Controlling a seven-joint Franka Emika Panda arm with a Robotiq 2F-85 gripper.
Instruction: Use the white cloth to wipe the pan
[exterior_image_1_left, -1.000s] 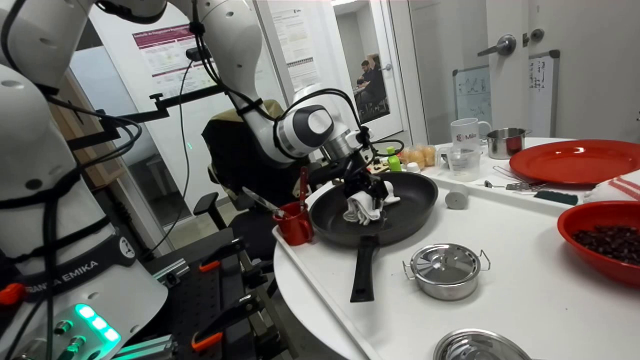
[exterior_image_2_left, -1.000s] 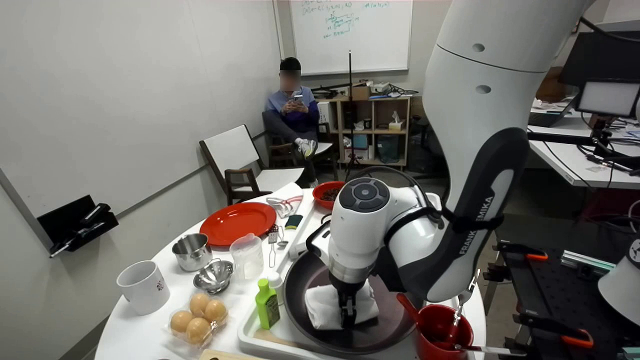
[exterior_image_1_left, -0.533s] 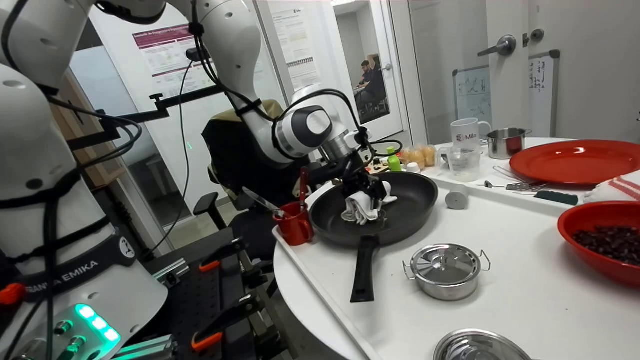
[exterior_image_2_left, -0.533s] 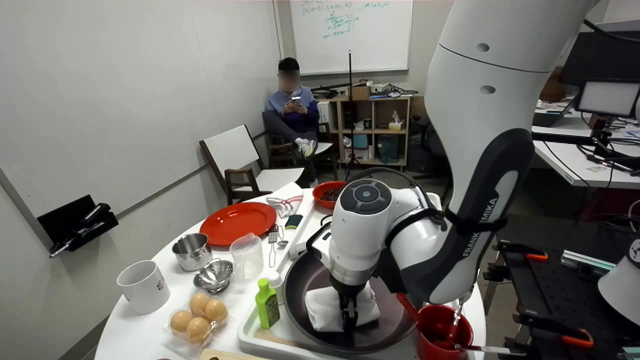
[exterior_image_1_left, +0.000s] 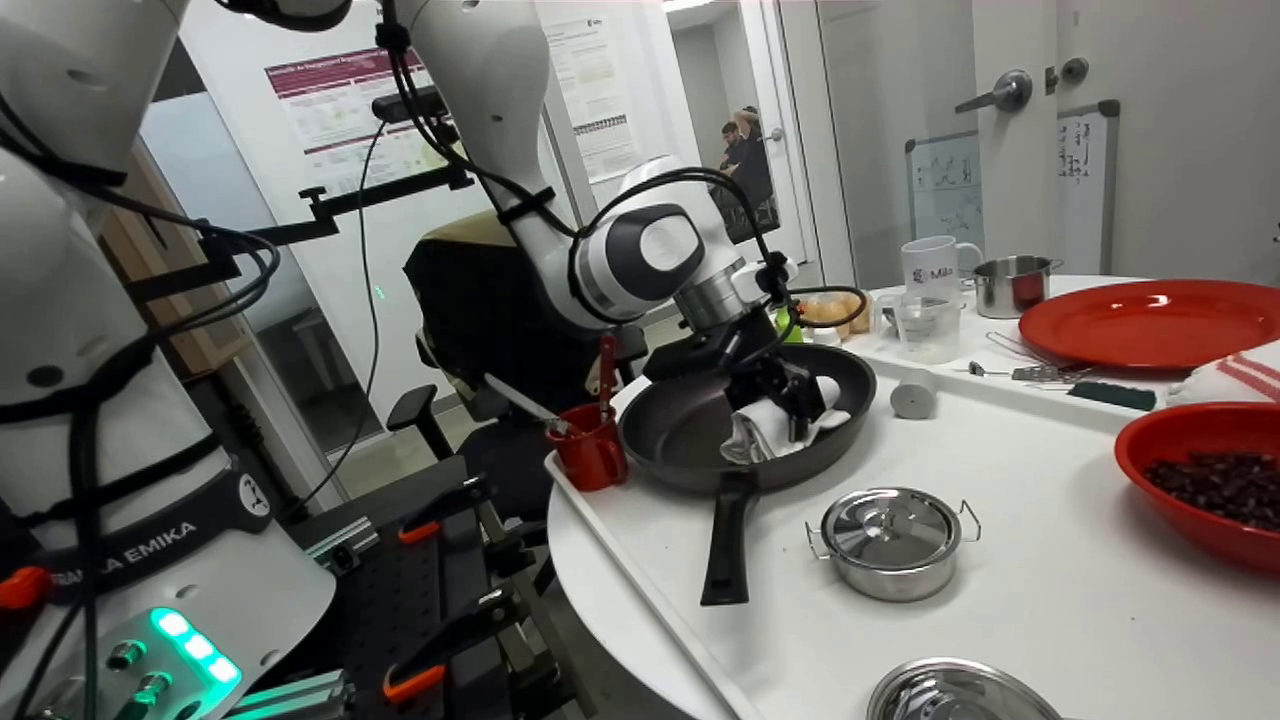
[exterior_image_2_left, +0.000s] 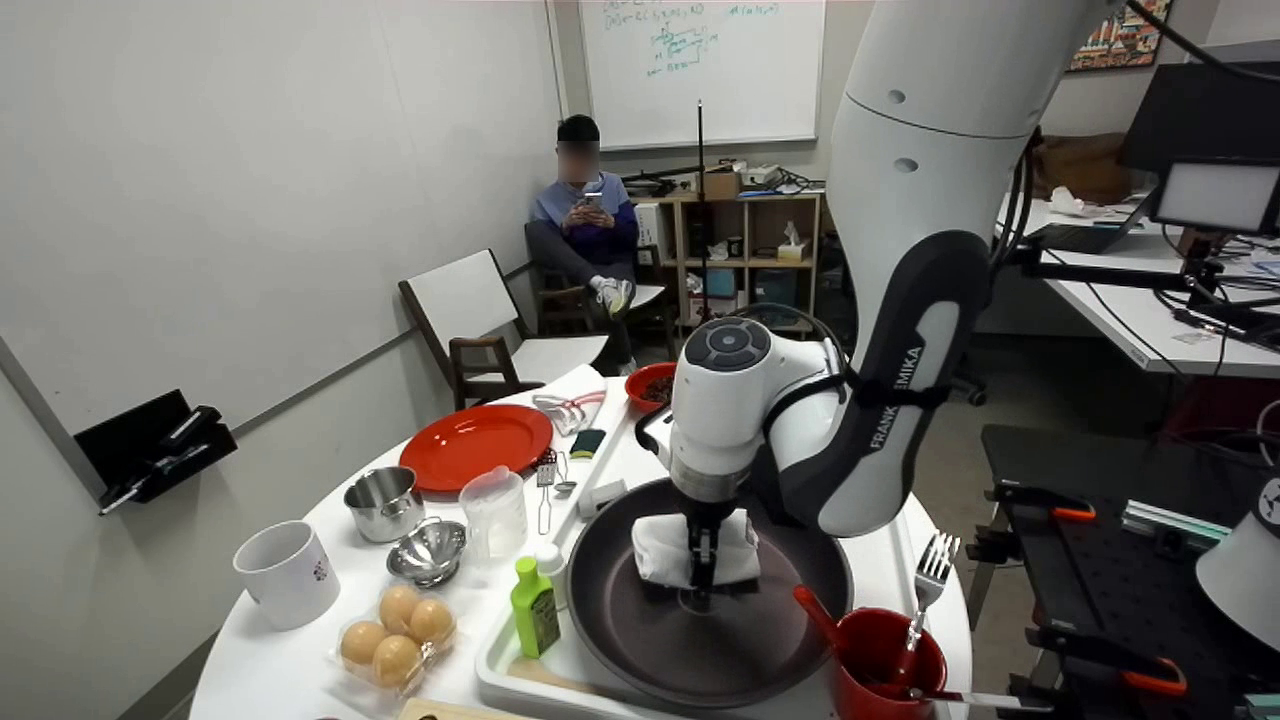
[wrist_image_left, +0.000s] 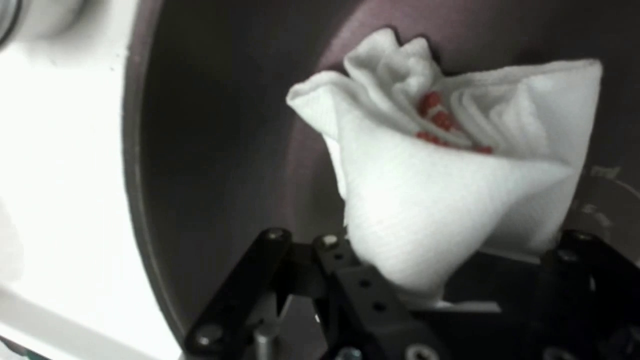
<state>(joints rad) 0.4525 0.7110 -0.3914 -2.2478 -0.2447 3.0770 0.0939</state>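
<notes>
The black frying pan sits on the white table with its handle pointing off the near side; its bare inside also shows in an exterior view and the wrist view. The folded white cloth with red marks lies inside the pan, also in an exterior view and the wrist view. My gripper points down into the pan, closed around the bunched cloth. In the wrist view the cloth fills the space between the fingers. The cloth's underside is hidden.
A red mug with utensils stands beside the pan. A green bottle, a grey cylinder and a lidded steel pot are near it. Eggs, a measuring cup, a red plate and a red bowl stand farther off.
The gripper barely moved at first, then carried the cloth across the pan, rightward in an exterior view, toward the side near the grey cylinder. The pan stays in place.
</notes>
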